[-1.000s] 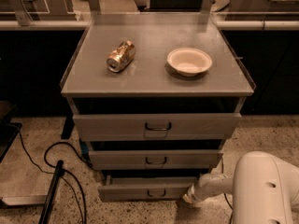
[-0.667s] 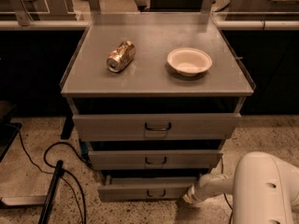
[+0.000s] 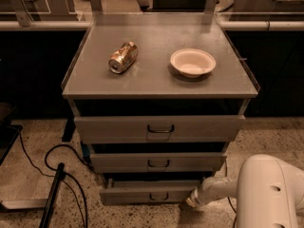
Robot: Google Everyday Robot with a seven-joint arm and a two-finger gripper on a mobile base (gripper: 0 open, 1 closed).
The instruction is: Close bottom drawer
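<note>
The bottom drawer [image 3: 142,193] is the lowest of three grey drawer fronts on the cabinet, with a small dark handle [image 3: 158,196]. It stands pulled out a little, with a dark gap above its front. My gripper [image 3: 193,202] comes in from the lower right on a white arm [image 3: 266,194] and sits at the right end of the bottom drawer's front, touching or almost touching it.
The middle drawer [image 3: 156,162] and top drawer [image 3: 159,127] sit above. A crushed can [image 3: 122,57] and a white bowl [image 3: 192,62] lie on the cabinet top [image 3: 156,82]. Black cables [image 3: 57,163] and a dark pole [image 3: 52,194] lie on the speckled floor at left.
</note>
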